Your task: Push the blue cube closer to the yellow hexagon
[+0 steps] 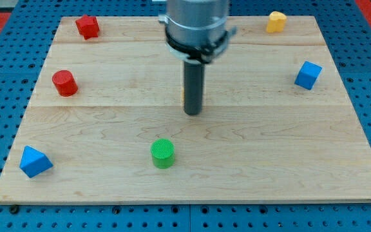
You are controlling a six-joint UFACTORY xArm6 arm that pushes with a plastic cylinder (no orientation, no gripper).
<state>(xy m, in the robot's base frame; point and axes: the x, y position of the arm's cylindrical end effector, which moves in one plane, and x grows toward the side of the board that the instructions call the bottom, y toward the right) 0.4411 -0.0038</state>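
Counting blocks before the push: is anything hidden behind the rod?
A thin yellow sliver peeks out at the rod's left edge; the rest of the yellow hexagon stays covered. My tip touches no block.

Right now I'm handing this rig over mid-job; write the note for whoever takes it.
My tip: mid-board, touching no block, above the green cylinder.
Blue cube: near the view's right edge.
Yellow hexagon: mid-board, mostly hidden behind the rod, left of the cube, clearly apart from it.
Done: no sign of any push yet.
Left: bring the tip round to the right side of the cube and push it left, slightly down, toward the hexagon.
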